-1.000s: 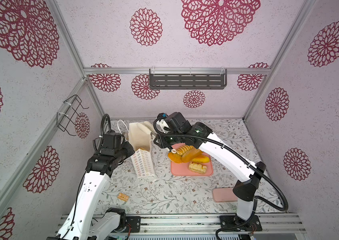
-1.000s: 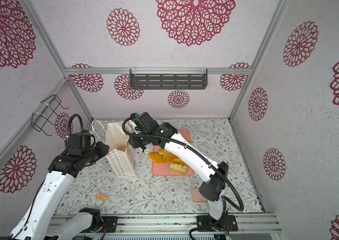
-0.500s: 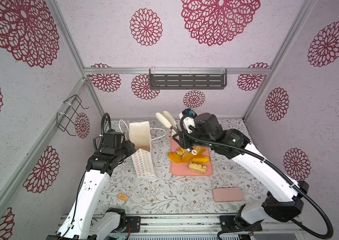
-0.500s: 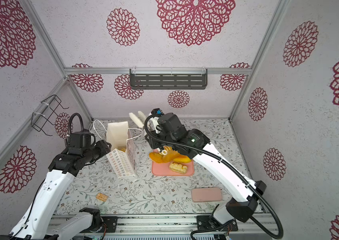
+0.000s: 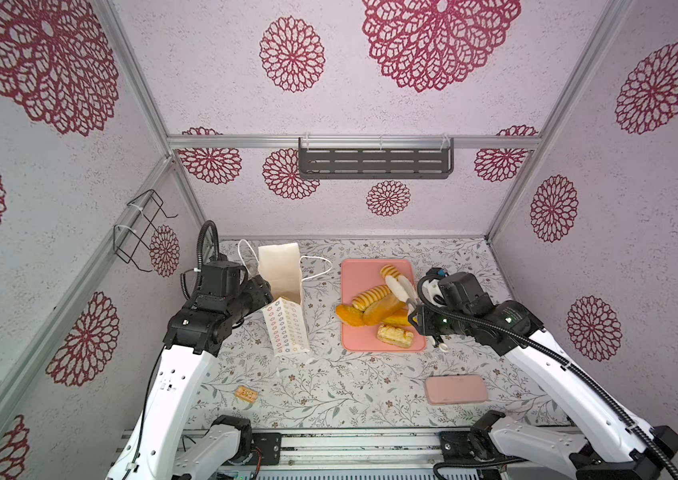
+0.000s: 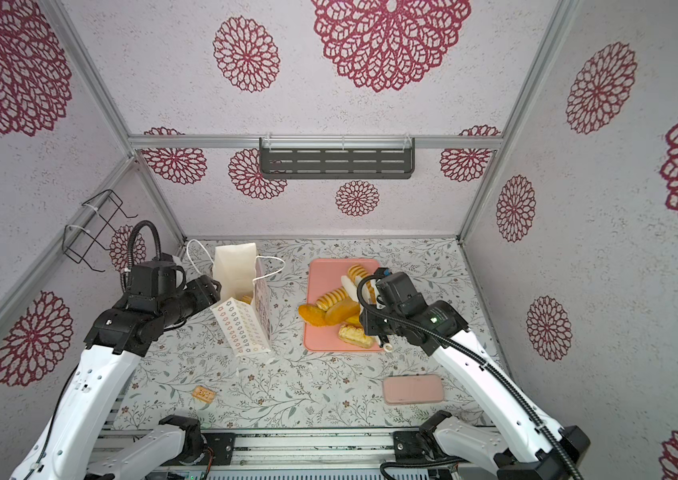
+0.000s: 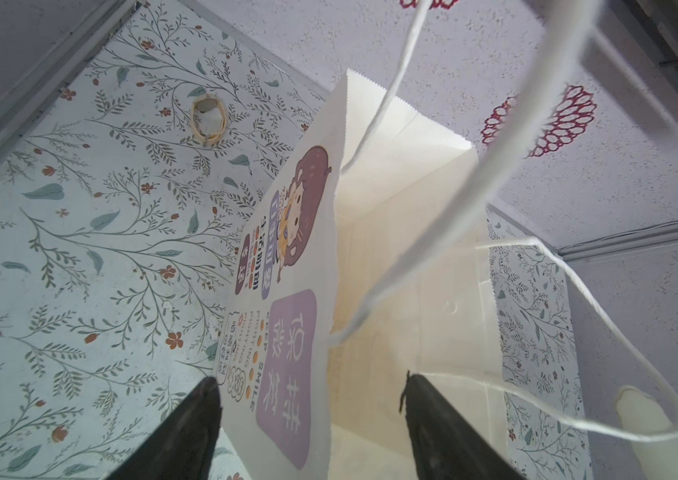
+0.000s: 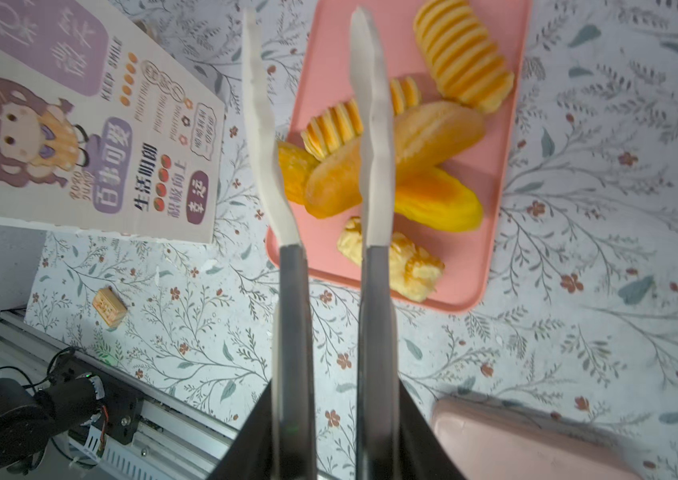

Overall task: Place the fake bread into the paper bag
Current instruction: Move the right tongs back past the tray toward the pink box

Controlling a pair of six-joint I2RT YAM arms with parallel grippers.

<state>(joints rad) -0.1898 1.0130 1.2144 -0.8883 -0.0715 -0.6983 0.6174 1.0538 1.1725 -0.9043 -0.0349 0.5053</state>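
The paper bag (image 5: 283, 286) stands open at the back left, with an orange piece of fake bread (image 6: 247, 298) showing inside it. My left gripper (image 5: 264, 291) (image 7: 312, 415) is open, its black fingers (image 7: 188, 428) standing apart on either side of the bag's side wall (image 7: 287, 332). Several more pieces of fake bread lie on the pink tray (image 5: 360, 270): a long loaf (image 5: 383, 309), a ridged roll (image 8: 464, 62) and a flaky pastry (image 5: 394, 336). My right gripper (image 8: 335, 415) is shut on white-tipped tongs (image 8: 370, 124). The tongs' arms hang apart over the loaf with nothing between them.
A flat pink case (image 5: 455, 388) lies at the front right and a tiny tan cracker (image 5: 246, 393) at the front left. A wire rack (image 5: 138, 230) hangs on the left wall and a grey shelf (image 5: 374, 164) on the back wall. The bag's cord handles (image 5: 316, 266) droop outward.
My right arm has swung the tongs from the bag's mouth back to the right, over the tray. My left gripper has opened and let go of the bag's wall.
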